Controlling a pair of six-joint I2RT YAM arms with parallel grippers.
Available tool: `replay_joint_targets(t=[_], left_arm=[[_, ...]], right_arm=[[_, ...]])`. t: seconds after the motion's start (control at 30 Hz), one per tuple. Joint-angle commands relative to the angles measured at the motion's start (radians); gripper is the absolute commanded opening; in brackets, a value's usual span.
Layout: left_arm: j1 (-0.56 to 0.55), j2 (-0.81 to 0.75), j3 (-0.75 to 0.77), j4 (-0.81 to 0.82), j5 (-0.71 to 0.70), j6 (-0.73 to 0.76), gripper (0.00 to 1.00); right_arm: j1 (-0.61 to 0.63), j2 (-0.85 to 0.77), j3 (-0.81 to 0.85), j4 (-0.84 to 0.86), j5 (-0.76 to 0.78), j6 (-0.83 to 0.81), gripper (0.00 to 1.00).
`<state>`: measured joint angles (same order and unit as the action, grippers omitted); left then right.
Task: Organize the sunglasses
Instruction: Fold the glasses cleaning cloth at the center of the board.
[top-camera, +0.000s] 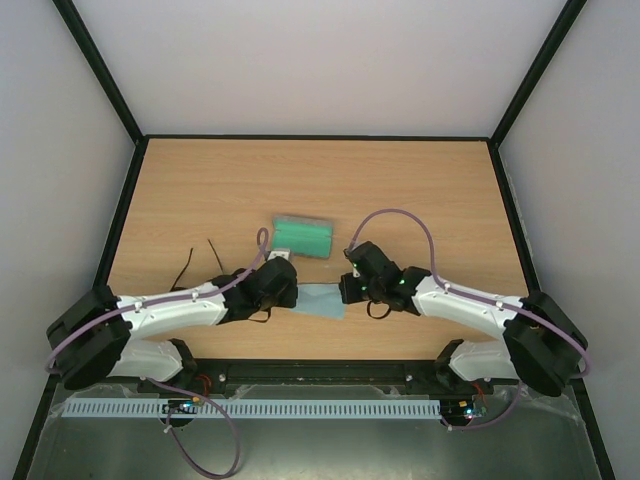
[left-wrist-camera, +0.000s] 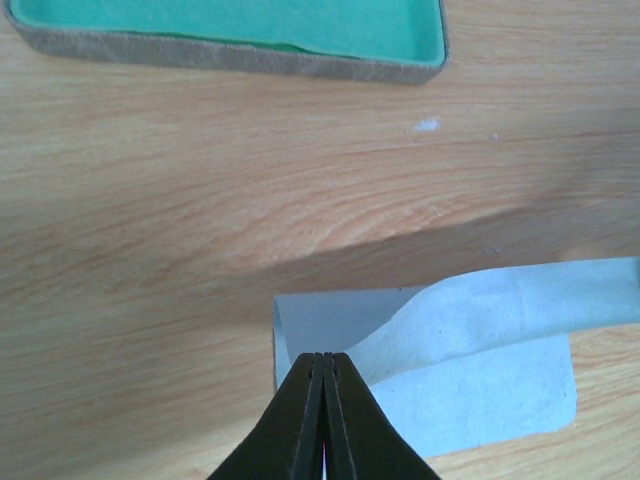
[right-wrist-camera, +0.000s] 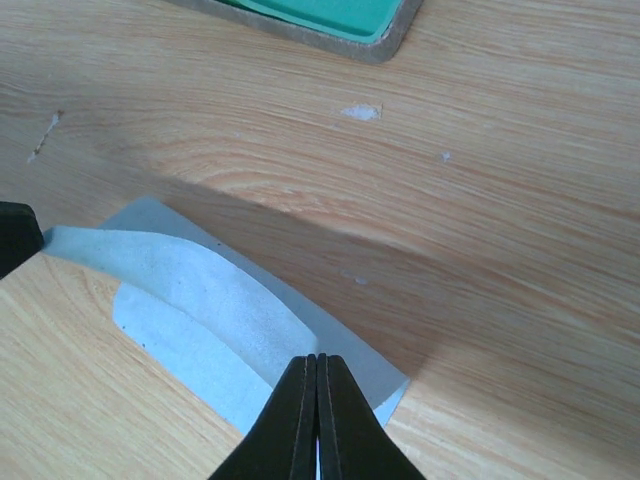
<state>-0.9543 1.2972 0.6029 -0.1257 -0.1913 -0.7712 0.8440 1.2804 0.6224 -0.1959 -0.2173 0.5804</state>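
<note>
The left claw (left-wrist-camera: 322, 366) is closed tight on one end of a raised fold of the light blue-grey cloth (left-wrist-camera: 500, 390). The right claw (right-wrist-camera: 317, 366) is likewise pinched shut on the other end, so the fold is held as a band between them above the rest of the cloth lying on the wooden surface (top-camera: 400, 190). The sunglasses (top-camera: 215, 255) are seen only as two thin black arms left of the green-lined case (top-camera: 302, 236), just beyond the left arm, their lenses hidden.
</note>
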Motion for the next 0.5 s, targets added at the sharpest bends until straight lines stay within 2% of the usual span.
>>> replay_joint_targets(t=[0.0, 0.47], left_arm=[[-0.03, -0.031, -0.025, -0.024, -0.031, -0.045, 0.02], [-0.062, -0.09, -0.038, -0.072, -0.05, -0.072, 0.02]], right_arm=[[0.009, -0.044, -0.029, 0.015, -0.007, 0.021, 0.01], [0.024, -0.065, -0.072, 0.039, -0.045, 0.044, 0.01]])
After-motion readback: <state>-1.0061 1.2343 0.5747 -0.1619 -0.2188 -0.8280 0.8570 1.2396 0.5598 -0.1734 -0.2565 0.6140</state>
